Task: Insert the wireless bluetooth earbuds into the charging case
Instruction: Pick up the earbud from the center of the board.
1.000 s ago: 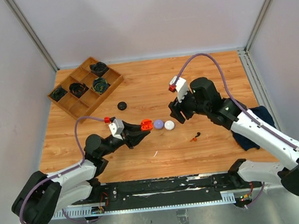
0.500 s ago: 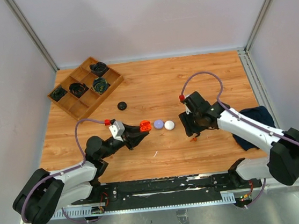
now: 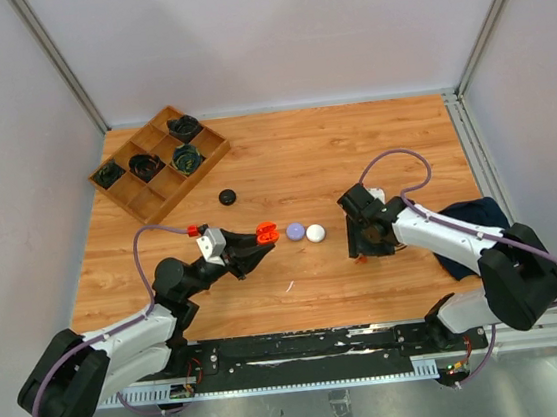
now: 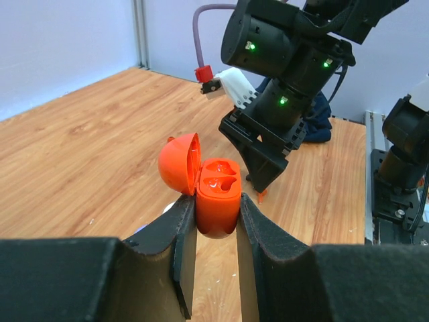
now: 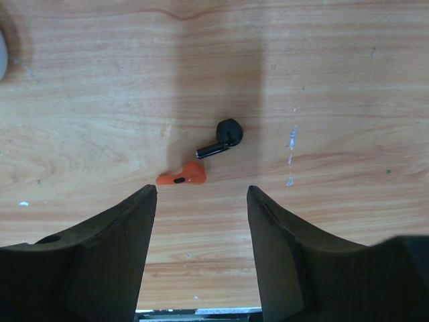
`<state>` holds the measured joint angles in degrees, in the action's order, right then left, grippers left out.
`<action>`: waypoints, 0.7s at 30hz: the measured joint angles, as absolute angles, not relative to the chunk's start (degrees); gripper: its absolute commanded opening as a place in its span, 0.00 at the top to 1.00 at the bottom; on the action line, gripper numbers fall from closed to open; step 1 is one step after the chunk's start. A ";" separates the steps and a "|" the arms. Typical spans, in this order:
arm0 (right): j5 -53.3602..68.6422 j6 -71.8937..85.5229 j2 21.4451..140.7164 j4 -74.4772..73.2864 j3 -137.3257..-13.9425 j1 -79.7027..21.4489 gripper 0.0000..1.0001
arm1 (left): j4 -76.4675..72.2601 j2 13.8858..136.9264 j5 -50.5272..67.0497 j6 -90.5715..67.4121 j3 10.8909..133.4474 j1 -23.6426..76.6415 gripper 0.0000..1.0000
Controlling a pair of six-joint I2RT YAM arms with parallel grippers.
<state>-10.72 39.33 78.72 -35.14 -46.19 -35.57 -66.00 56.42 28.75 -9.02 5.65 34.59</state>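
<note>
Now that the right end effector (image 5: 201, 192) has dropped, fingers apart, over the orange earbud (image 5: 182, 177) on the tabletop (image 5: 348, 80), pickup looks next, the left end effector (image 4: 216, 209) clamping the open charging case (image 4: 218, 191).

The right gripper (image 5: 201, 196) has dropped from mid-table to just above the orange earbud (image 5: 182, 177) and black earbud (image 5: 222, 139).

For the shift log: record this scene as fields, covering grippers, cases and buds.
left gripper: shut on orange case, lid open
right gripper: open, poised over both buds
orange bud: lying on table
black bud: on table, beside orange bud
purple case: on table, closed
white case: beside purple case
</note>
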 measured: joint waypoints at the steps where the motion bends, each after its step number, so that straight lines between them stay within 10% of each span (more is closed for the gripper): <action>1: -11.22 40.16 78.72 -34.70 -45.67 -35.57 0.43 | -65.84 56.34 28.69 -9.02 5.65 34.59 1.00; 21: -12.84 41.76 82.72 -29.87 -43.53 -35.59 0.47 | -64.45 56.31 28.62 -9.06 5.65 34.59 1.00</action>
<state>-12.84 41.76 82.72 -29.87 -43.53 -35.59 -64.45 56.31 28.62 -9.06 5.65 34.59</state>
